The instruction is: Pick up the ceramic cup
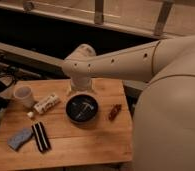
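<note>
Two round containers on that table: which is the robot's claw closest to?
The dark round bowl: the gripper hangs right over it. The off-white ceramic cup stands apart, beside the white tube.

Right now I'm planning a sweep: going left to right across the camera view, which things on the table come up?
Cup → tube → bowl, gripper hanging over it → brown bar. Left out for overlap: cloth, cube, striped strip.
</note>
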